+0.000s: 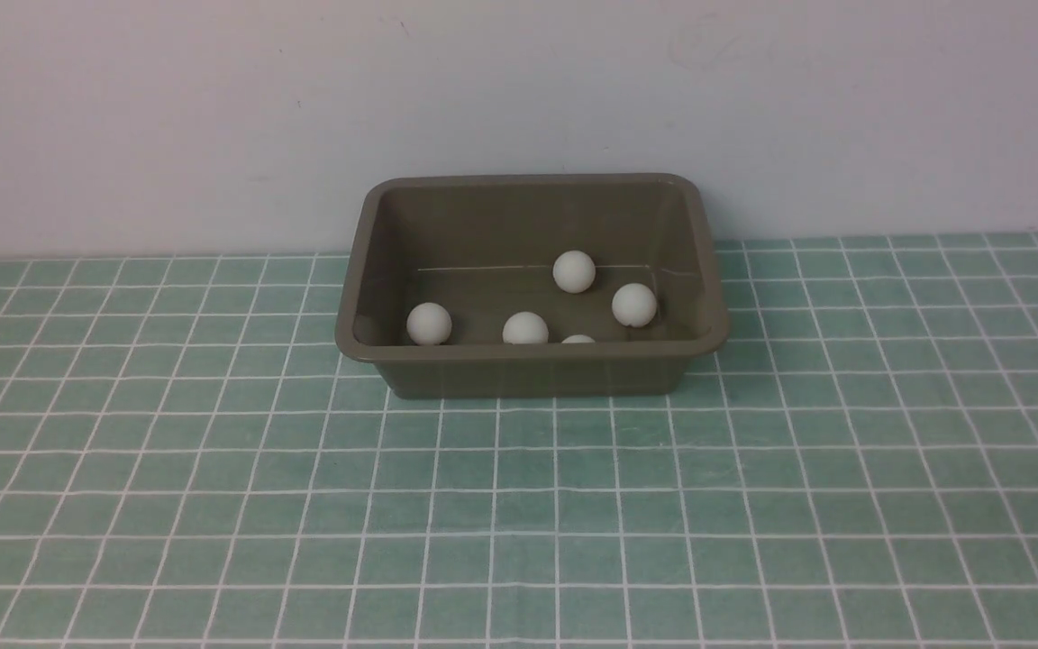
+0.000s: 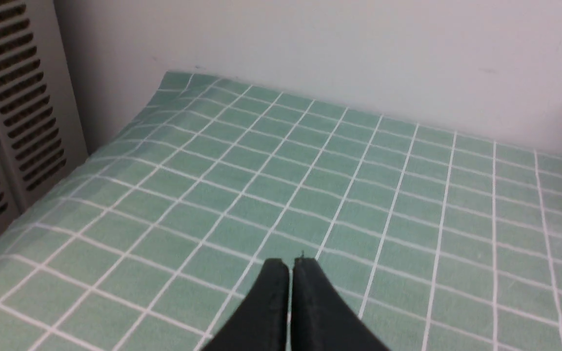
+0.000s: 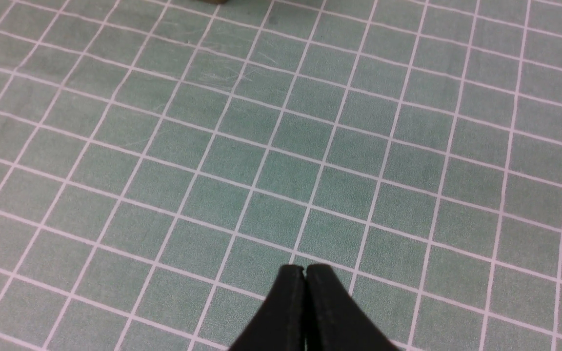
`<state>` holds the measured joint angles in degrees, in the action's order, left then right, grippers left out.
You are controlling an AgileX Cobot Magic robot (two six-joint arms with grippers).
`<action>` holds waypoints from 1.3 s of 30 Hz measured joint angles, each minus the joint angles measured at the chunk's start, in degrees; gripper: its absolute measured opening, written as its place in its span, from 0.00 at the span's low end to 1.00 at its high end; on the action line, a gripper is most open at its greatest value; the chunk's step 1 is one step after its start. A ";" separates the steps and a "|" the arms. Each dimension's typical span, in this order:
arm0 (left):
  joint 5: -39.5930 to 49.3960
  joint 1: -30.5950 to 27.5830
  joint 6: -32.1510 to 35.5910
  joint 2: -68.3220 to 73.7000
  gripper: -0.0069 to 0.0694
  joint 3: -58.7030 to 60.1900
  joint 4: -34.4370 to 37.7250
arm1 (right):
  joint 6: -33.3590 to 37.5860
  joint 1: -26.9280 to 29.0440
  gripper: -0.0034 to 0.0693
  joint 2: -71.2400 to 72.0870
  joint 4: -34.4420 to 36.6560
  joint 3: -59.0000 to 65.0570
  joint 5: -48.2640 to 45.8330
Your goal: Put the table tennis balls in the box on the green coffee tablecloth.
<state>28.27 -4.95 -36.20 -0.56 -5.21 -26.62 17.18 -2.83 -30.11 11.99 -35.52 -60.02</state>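
Five table tennis balls (image 1: 574, 271) are seen inside the box (image 1: 528, 374), which is set on the green coffee tablecloth (image 1: 519, 523) near the wall. The left end effector (image 2: 291, 265) and right end effector (image 3: 305, 271) are pressed together, nothing being pinched

Front cam slanting down; left wrist cam nearly level, right one slanting down

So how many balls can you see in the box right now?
5 in the box: one near its left wall, one at front centre, one barely showing above the front rim, one at the back, one on the right. The rim may hide more.
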 joint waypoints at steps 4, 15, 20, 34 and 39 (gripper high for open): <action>-0.32 0.06 0.00 -0.08 0.09 3.76 0.88 | 0.00 0.00 0.02 0.00 -0.10 0.00 -1.03; -7.77 0.36 0.17 -0.08 0.09 6.28 4.96 | 0.00 0.00 0.02 0.00 -0.16 0.00 -1.32; -11.72 0.36 9.37 -0.08 0.09 6.78 11.09 | 0.00 0.00 0.02 0.00 -0.16 0.00 -1.38; -6.97 0.36 39.84 -0.08 0.09 6.83 27.68 | 0.00 0.00 0.02 0.00 -0.18 0.00 -1.37; -6.92 0.36 42.95 -0.08 0.09 6.83 28.04 | 0.00 0.00 0.02 0.00 -0.18 0.00 -1.37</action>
<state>21.36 -4.60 6.75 -0.64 1.62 1.42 17.18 -2.83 -30.11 11.81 -35.52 -61.40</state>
